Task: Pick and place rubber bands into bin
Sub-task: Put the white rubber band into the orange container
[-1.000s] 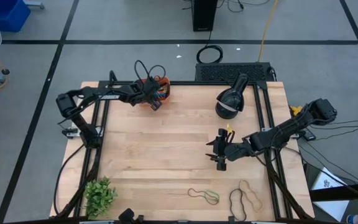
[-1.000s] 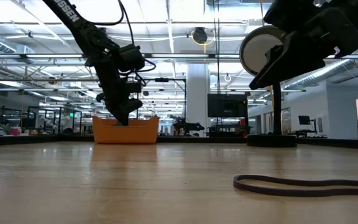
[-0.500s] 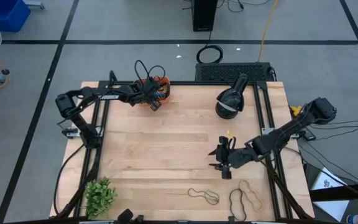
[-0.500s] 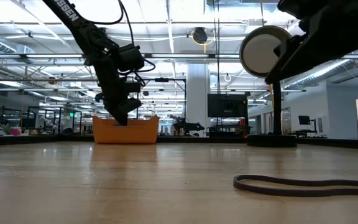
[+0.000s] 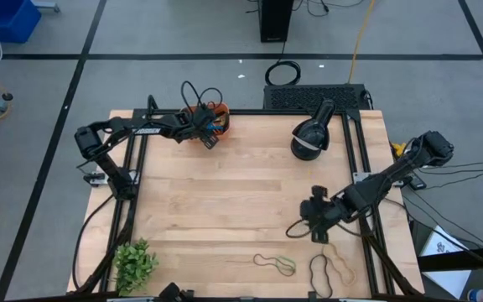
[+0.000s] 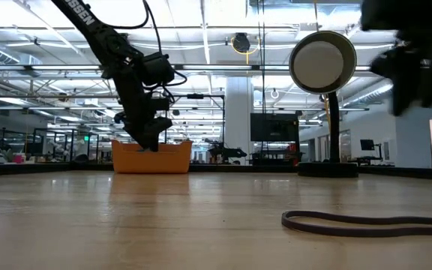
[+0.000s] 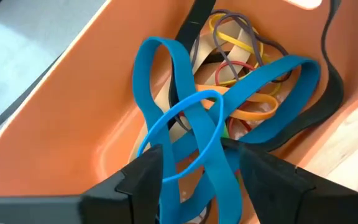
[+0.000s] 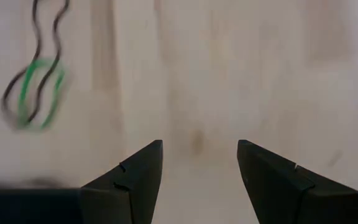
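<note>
left gripper (image 7: 199, 163) sits over the bin (image 5: 209, 120) at the table's far left corner, fingers spread and holding nothing. under it in the bin lies a tangle of bands: blue, orange (image 7: 253, 111), yellow, red, black, their lower ends hidden by the fingers. in the low view the bin (image 6: 151, 157) shows as an orange wall only, contents out of sight. right gripper (image 8: 199, 163) hangs over bare table (image 5: 225, 193) near the front right, fingers apart and holding nothing; in the low view it is a dark blur cut off by the picture's edge. loose bands on the table near the front edge: a green and black one (image 5: 277, 264), partly blurred in the wrist view (image 8: 35, 87), and a black and tan pair (image 5: 329, 268) just beside. a black band (image 6: 366, 220) lies in the low view, its far end cut off.
</note>
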Robot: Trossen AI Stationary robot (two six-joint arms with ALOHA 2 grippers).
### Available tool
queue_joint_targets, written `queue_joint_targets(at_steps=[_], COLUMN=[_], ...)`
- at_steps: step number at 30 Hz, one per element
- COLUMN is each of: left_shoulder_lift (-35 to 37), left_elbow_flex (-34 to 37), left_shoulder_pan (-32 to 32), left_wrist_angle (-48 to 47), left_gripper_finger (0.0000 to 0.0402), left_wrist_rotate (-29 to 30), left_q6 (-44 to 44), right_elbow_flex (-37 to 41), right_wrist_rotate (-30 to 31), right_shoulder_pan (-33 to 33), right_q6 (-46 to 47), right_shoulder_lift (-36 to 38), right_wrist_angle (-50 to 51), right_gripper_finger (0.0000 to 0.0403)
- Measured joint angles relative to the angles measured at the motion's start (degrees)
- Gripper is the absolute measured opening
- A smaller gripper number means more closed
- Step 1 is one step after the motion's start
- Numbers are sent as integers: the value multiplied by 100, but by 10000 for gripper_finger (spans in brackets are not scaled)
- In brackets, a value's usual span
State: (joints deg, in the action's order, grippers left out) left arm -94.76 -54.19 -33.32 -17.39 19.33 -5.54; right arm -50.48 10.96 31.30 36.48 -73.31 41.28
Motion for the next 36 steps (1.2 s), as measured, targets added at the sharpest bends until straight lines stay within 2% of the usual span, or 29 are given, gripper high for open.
queue_joint_targets(at_steps=[6,12,16,23,36], left_shoulder_lift=[0,0,0,2,4], left_elbow_flex=[0,0,0,0,0], left_shoulder_pan=[81,196,237,273,273], left_wrist_angle=[-8,-4,-1,7,7], left_gripper_finger=[219,219,220,219,219], left_wrist_rotate=[0,0,0,2,2], left_q6=[28,70,66,72,57], right_elbow_flex=[-2,-2,-2,-2,95], right_wrist_rotate=[-639,-1109,-1406,-1435,-1418], right_shoulder_pan=[578,1119,1323,1420,1431], right_q6=[1549,2587,2756,2514,2282], right_shoulder_lift=[-178,-513,-818,-1294,-1364], right_wrist_angle=[641,487,197,159,482], right_gripper_finger=[190,166,156,153,148])
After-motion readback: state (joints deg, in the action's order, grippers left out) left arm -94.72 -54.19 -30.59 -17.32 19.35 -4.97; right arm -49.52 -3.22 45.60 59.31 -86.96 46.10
